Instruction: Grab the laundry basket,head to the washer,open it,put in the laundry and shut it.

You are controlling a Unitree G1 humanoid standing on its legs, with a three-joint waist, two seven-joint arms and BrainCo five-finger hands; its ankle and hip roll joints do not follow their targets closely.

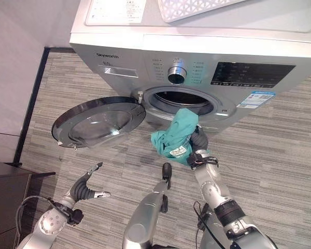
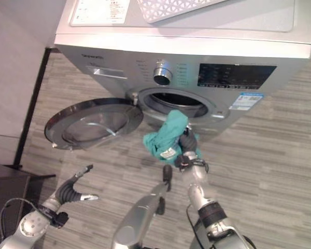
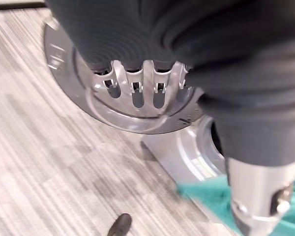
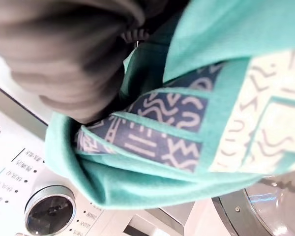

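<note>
Right hand (image 1: 198,141) clenched on a teal garment (image 1: 175,137), bunched and hanging just in front of the washer (image 1: 197,52) drum opening (image 1: 182,99). Round door (image 1: 96,122) swung fully open to the left. Left hand (image 1: 85,188) low over the floor, fingers relaxed and spread, empty. White basket (image 1: 194,8) up on the washer top.

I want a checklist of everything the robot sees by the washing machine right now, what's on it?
Surface: grey striped floor.
Job's things: washer, its door swung open; teal garment held at the drum opening; white laundry basket on top of the washer.
Clutter: nothing seen.
Hands: right hand shut on the teal garment; left hand open, low over the floor, holding nothing.
Cables: nothing to list.
Surroundings: dark cabinet beside a pale wall.
</note>
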